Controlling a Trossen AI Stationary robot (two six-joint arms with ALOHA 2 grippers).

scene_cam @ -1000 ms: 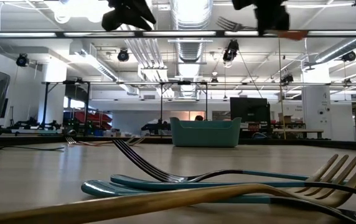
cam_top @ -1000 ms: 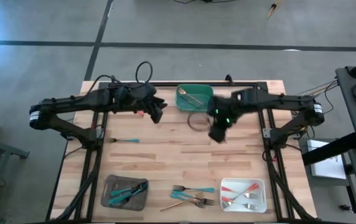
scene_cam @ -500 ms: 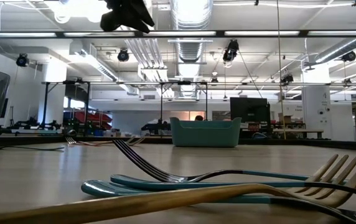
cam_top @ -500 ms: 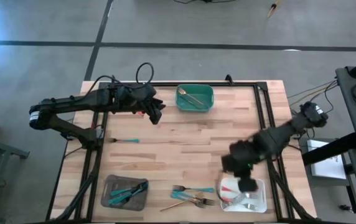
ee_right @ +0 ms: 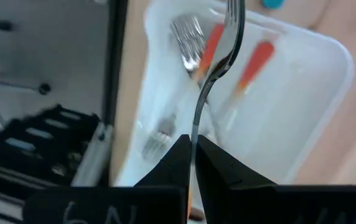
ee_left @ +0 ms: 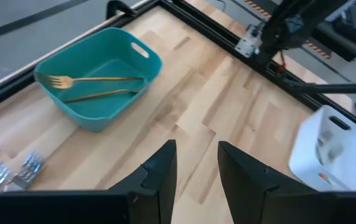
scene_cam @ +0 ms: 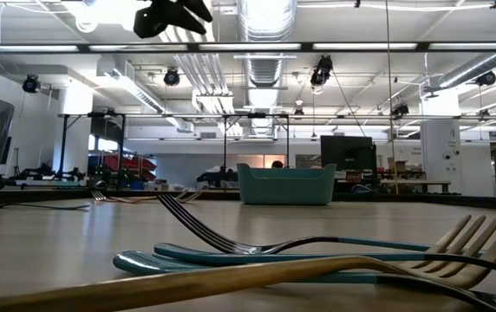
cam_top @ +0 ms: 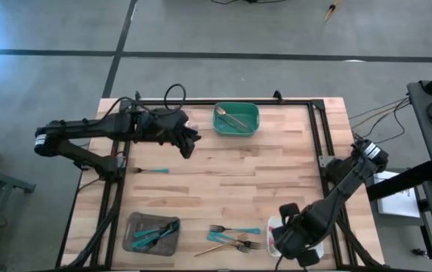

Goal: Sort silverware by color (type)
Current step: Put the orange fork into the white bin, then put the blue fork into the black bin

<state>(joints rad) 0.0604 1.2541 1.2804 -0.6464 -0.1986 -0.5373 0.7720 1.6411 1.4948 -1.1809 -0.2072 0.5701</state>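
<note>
My right gripper [cam_top: 295, 242] hangs over the white tray [cam_top: 272, 228] at the near right, shut on a fork [ee_right: 212, 68]. In that tray lie red-orange-handled forks [ee_right: 256, 62]. My left gripper [cam_top: 189, 140] is open and holds nothing, high over the far left of the table, next to the green tray [cam_top: 236, 119], which holds a gold fork. A grey tray [cam_top: 152, 233] at the near left holds teal-handled pieces. Loose forks [cam_top: 235, 238] lie at the near middle, and one teal-handled fork [cam_top: 149, 171] lies at the left. My right gripper pinches the fork between its two fingers at the handle end. The bare metal neck [ee_right: 195, 121] comes out from between the fingertips. The fingers point steeply down, and the fork runs on along their line, its tines [ee_right: 233, 15] over the white tray.
The loose forks [scene_cam: 317, 260] fill the foreground of the low view, with the green tray [scene_cam: 284, 184] beyond them. Black frame rails run along the table's left, right and far edges. Bare wood lies in the middle of the table.
My right gripper has swung from beside the green tray at the far middle to the near right, sinking and rolling as it went. It stays shut on the fork, which now hangs over the white tray.
</note>
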